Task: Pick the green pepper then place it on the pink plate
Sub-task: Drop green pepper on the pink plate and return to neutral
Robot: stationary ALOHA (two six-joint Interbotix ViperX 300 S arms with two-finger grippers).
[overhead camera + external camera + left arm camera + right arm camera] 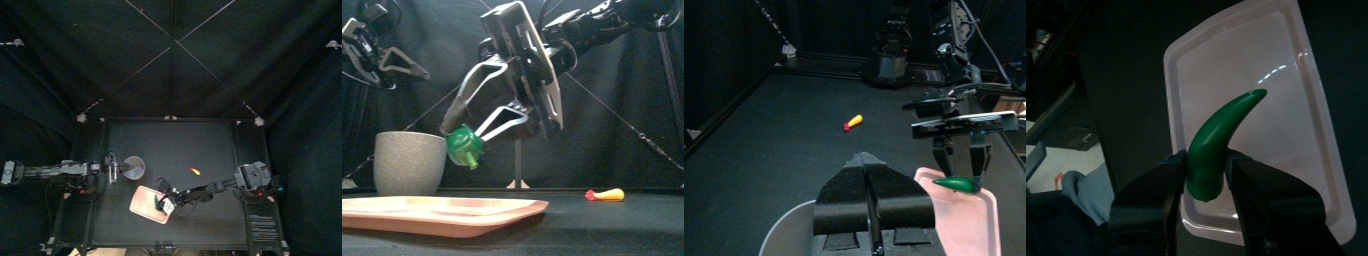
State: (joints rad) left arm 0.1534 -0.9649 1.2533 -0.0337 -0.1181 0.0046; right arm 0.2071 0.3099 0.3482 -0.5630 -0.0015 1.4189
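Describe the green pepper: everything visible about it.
The glossy green toy pepper looks like smooth plastic, curved like a chilli and tapering to a point. The right arm's tool pinches its thick end, with the tip pointing away from the wrist. It hangs in the air above the flat pink tray, touching nothing else.

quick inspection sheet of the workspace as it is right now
surface: black table, no damage seen
job's things: pepper held above the tray, not yet on it
clutter: grey cup behind the tray; small red and yellow toy off to the tray's right
grippers: right gripper shut on the pepper; left gripper shut, empty, near the cup
cables: black ones along the robot arms
surroundings: black curtains
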